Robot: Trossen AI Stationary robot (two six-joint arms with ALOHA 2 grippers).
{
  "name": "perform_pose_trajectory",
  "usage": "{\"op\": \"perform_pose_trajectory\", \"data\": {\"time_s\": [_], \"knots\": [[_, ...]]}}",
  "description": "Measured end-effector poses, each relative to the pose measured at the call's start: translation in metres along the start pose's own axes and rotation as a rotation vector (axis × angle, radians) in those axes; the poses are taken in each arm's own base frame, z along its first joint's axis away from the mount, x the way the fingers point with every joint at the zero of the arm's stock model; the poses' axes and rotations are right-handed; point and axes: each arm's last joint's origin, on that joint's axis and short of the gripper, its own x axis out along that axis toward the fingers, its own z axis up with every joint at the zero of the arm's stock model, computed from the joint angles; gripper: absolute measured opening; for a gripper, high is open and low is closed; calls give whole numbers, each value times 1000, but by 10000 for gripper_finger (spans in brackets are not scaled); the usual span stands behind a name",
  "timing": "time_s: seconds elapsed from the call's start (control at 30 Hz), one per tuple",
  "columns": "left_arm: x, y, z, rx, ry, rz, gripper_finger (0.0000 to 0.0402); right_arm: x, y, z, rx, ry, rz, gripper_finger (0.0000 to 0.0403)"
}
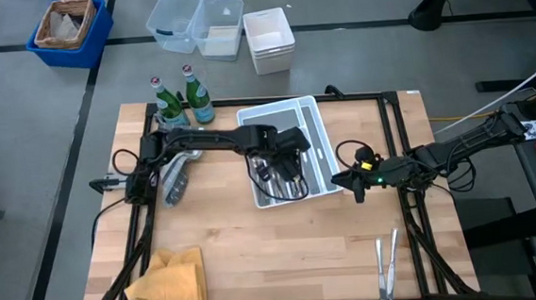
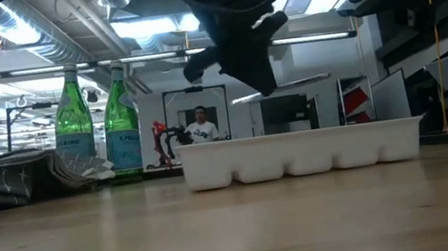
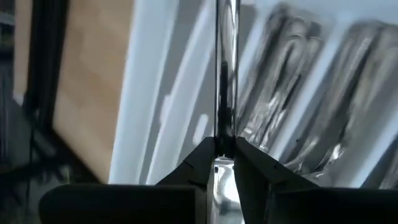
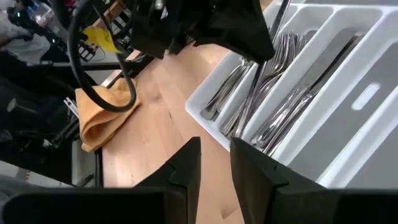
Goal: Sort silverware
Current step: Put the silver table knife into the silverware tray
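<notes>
The white compartmented tray (image 1: pixel 315 118) stands mid-table, with several pieces of silverware (image 1: pixel 280 185) lying in its near end. My left gripper (image 1: pixel 290 160) hangs over the tray, shut on one slim shiny piece of silverware (image 3: pixel 226 68); fork, spoon or knife, I cannot tell. In the right wrist view that piece (image 4: pixel 249 102) slants down from the left gripper (image 4: pixel 249 43) toward the filled compartments (image 4: pixel 292 93). My right gripper (image 1: pixel 354 180) waits just right of the tray, open with nothing between its fingers (image 4: pixel 186 165). My left gripper pinches the slim piece partway along between its two fingers. The fingers come from above, slanting down, and the piece runs crosswise to them. It hangs over the tray; whether its lower end (image 4: pixel 239 127) touches the pieces there I cannot tell.
Two green bottles (image 1: pixel 184 99) stand at the far left by the tray. A grey cloth bundle (image 1: pixel 175 173) lies left of the tray, a yellow cloth (image 1: pixel 169 285) at the near left corner. Two long metal pieces (image 1: pixel 388 265) lie at the near right edge.
</notes>
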Motion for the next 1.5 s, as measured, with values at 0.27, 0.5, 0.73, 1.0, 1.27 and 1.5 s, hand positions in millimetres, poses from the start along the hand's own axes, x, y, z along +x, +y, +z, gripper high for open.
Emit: {"op": "perform_pose_trajectory", "data": {"time_s": [0.27,0.5,0.73,1.0,1.27,1.5], "knots": [[18,-13,-10,127,-66,-78,40,0,0,0,147,0,2,90],[40,-23,-11,269,-79,-47,40,0,1,1,174,-5,9,90],[53,-31,-14,301,-75,-61,40,0,5,4,195,-32,51,90],[60,-28,-13,289,-80,-23,52,0,5,4,196,-34,54,90],[63,-27,-19,279,-69,-29,101,0,5,4,196,-34,55,90],[58,-22,-19,182,81,42,103,-1,8,5,194,-6,81,90]]}}
